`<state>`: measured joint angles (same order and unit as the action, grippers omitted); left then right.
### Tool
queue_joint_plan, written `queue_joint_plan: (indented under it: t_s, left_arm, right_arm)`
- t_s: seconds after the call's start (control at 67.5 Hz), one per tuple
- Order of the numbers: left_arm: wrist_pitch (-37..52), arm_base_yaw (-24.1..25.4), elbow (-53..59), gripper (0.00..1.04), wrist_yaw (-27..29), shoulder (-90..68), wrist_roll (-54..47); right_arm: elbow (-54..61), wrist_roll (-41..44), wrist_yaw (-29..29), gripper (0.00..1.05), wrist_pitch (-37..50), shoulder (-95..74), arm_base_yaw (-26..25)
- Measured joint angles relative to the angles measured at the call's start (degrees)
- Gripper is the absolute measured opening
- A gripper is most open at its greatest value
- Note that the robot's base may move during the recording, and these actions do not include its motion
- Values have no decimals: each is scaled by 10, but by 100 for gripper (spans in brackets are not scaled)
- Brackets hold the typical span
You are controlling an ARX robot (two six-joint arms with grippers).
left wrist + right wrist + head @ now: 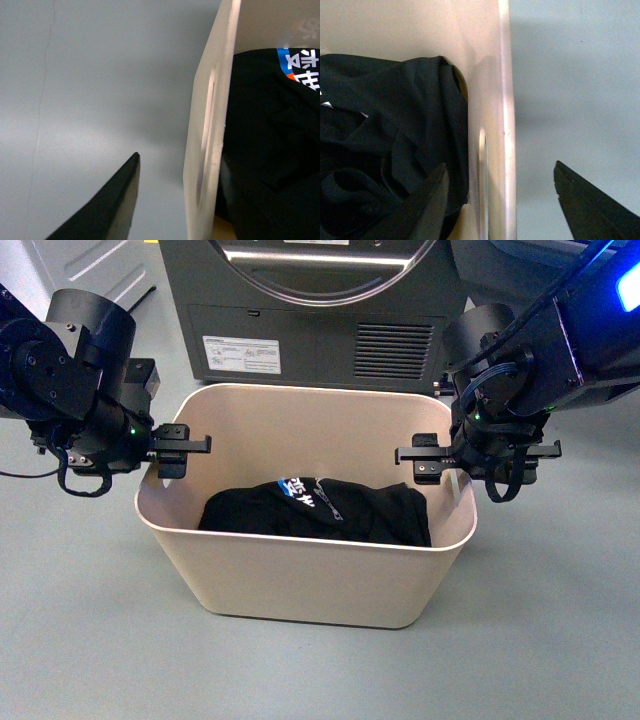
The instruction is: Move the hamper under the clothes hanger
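The cream-beige hamper (300, 585) stands on the grey floor in front of me, with a black garment (330, 510) with a blue and white print inside. My left gripper (180, 447) is open and straddles the hamper's left short wall (207, 115) at the slot handle (206, 150); one finger (110, 205) is outside. My right gripper (478, 452) is open and straddles the right short wall (492, 75) at its slot (482, 165), with one finger (427, 200) inside and one finger (585, 205) outside. The clothes hanger is out of view.
A dark grey laundry machine (310, 310) with a round door stands directly behind the hamper. Grey floor (80, 620) surrounds the hamper at the left, right and front. A white panel (90, 265) is at the back left.
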<state>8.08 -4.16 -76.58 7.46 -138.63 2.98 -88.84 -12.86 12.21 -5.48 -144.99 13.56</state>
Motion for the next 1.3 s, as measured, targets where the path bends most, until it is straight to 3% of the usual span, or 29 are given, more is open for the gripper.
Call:
queue_joint_plan:
  t_s: [0.252,0.4,1.303]
  left_arm:
    - [-4,-5,-4,6,-10,0,0]
    - [-5,-5,-4,4,-10,0,1]
    - [-13,-9,38,4,-4,87,2]
  right_arm:
    - [-1,2,3,20,1,0,1]
    - [-1,4,-1,2,2,0,3]
    - [48,20,2,3,14,79,13]
